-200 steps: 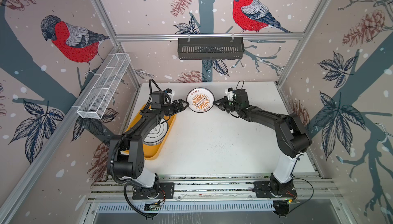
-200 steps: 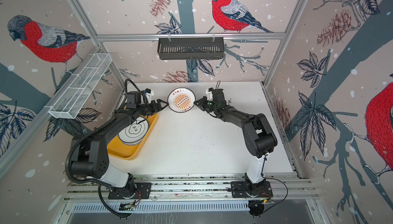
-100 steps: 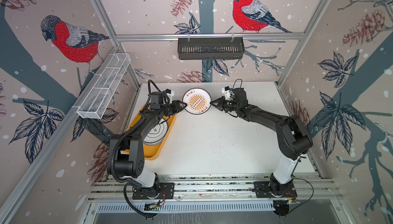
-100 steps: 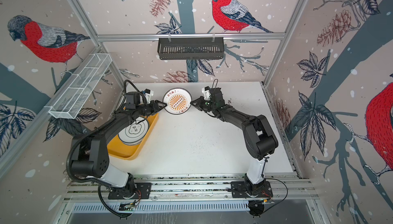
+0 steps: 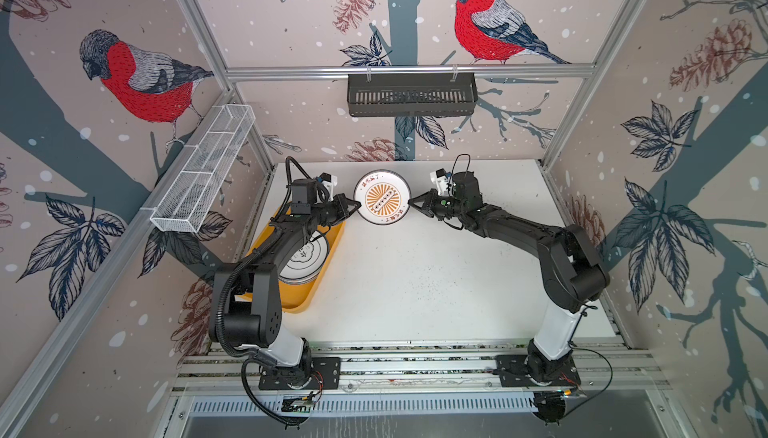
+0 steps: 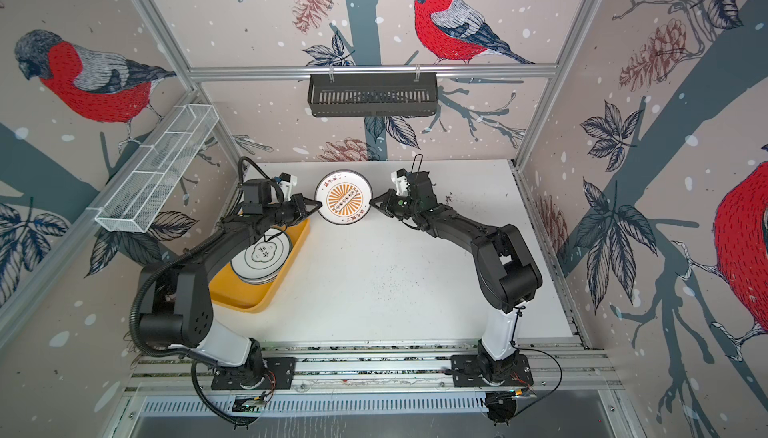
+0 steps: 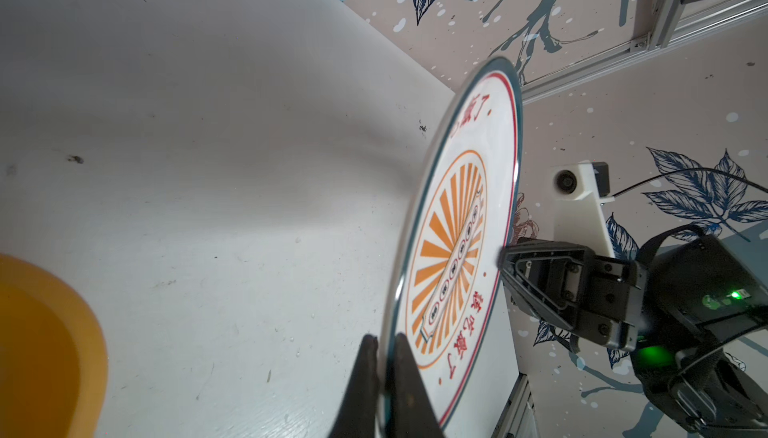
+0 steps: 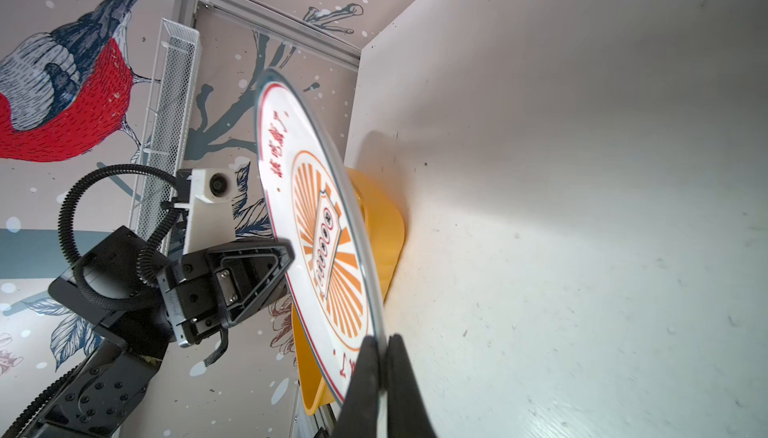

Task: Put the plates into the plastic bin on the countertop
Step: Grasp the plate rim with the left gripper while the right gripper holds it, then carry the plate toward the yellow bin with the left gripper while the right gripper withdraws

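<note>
The sunburst plate (image 5: 382, 197) hangs above the far middle of the desk (image 5: 415, 290), pinched at two edges. The right hand (image 5: 410, 202) is clamped on its 3 o'clock rim as before. The left hand (image 5: 357, 206) (spread wide a second ago) has now closed on the 9 o'clock rim. The yellow bin (image 5: 305, 305), at the plate's 7 o'clock, holds stacked plates (image 5: 305, 255).

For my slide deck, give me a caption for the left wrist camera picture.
Left gripper and right gripper pinch opposite rims of the sunburst plate above the countertop, plastic bin nearby.
</note>
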Tool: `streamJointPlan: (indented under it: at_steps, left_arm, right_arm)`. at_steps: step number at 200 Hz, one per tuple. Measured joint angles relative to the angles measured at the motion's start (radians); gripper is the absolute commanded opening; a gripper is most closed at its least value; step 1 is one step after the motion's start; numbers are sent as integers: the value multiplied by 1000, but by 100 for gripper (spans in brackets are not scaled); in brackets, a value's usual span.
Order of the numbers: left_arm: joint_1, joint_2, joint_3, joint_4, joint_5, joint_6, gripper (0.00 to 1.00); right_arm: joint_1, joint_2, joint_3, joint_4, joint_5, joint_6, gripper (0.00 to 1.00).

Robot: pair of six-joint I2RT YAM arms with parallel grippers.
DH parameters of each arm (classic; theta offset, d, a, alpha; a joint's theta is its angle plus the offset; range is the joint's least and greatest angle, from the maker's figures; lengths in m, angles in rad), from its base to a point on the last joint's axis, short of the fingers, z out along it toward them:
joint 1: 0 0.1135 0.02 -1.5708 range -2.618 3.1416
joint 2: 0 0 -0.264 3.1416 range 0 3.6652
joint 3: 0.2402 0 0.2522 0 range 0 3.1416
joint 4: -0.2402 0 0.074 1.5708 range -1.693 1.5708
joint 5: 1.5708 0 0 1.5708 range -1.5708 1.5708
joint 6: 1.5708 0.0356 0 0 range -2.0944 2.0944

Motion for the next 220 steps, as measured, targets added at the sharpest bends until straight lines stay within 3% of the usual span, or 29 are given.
streamJointPlan:
  at_steps: [42,80,118,167,220]
  left_arm:
    - [1,-8,0,7,0,-6,0]
    - [1,-29,-13,10,0,-7,0]
    - [1,-67,-21,-4,-22,-15,0]
    - [17,-183,-125,-26,-78,-62,0]
    - [127,-409,-242,-78,-130,-111,0]
  right_arm:
    - [1,3,0,10,-1,10,18]
    - [1,10,5,64,-6,9,42]
    - [1,5,5,94,-4,8,73]
    - [-11,-30,-14,130,2,-5,79]
    - [-30,-60,-55,161,3,-19,86]
